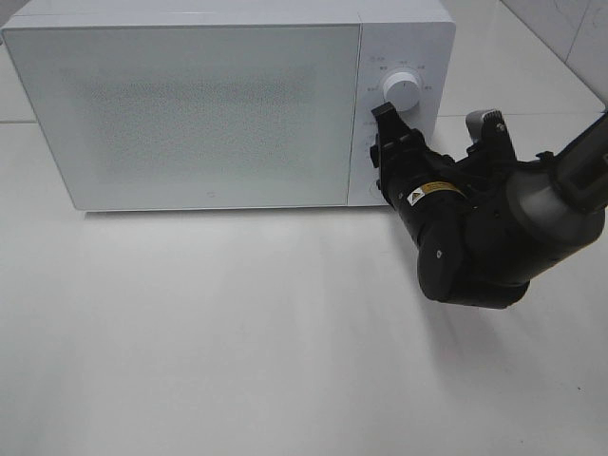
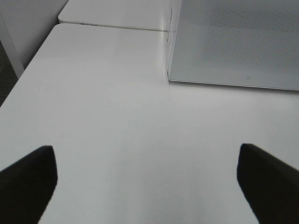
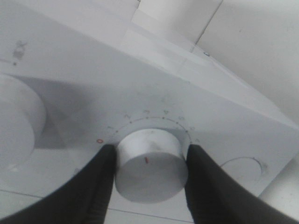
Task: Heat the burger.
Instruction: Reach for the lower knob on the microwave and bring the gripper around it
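The burger shows in no view. The white microwave stands at the back of the table with its frosted door closed. My right gripper reaches to the control panel, below the upper dial. In the right wrist view the right gripper is shut on the lower dial, one black finger on each side and touching it. A numbered scale with a red zero arcs around that dial. My left gripper hangs open over bare table in front of the microwave's left corner, holding nothing.
The white table runs in front of the microwave. In the left wrist view its left edge drops to a dark floor, and a second white tabletop adjoins behind. The right arm's bulky black wrist hovers over the table's right part.
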`<state>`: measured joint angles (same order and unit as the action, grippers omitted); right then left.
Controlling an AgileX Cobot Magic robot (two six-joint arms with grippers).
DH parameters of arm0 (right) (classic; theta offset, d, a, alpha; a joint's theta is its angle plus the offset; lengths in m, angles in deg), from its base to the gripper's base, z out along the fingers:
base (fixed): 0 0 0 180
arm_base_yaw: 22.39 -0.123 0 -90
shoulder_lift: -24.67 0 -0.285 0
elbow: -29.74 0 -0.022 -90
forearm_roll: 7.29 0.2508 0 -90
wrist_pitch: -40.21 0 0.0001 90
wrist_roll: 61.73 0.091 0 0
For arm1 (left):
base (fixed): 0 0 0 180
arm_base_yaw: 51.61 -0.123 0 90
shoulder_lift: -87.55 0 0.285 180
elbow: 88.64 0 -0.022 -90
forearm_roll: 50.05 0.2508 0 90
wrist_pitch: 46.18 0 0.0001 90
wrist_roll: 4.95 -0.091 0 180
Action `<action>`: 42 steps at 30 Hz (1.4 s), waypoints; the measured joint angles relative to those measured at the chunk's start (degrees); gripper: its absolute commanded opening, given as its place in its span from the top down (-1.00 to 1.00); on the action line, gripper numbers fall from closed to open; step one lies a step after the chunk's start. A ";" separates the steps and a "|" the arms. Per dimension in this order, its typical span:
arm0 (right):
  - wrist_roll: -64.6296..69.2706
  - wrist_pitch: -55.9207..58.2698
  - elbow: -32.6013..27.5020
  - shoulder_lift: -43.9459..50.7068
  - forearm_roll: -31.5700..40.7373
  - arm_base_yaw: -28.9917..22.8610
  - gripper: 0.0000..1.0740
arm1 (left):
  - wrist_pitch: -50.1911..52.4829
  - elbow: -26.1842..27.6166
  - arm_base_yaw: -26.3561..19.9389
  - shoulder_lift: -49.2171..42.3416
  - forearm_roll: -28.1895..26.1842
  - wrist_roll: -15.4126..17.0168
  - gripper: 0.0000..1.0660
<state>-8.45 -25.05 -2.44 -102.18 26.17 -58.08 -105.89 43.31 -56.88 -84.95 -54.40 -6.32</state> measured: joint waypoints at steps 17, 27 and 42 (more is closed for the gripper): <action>34.15 -1.38 -0.17 -0.46 -0.97 0.00 1.00 | 0.00 0.00 0.00 0.00 0.00 0.00 -0.88; 36.90 -1.38 -0.17 -0.46 -1.20 0.00 1.00 | 0.00 0.00 0.00 0.00 0.00 0.00 -0.88; 36.90 -1.38 -0.17 -0.46 -0.97 0.06 0.68 | 0.00 0.00 0.00 0.00 0.00 0.00 -0.88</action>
<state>28.45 -26.42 -2.62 -102.64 25.19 -58.03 -105.89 43.31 -56.88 -84.95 -54.40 -6.32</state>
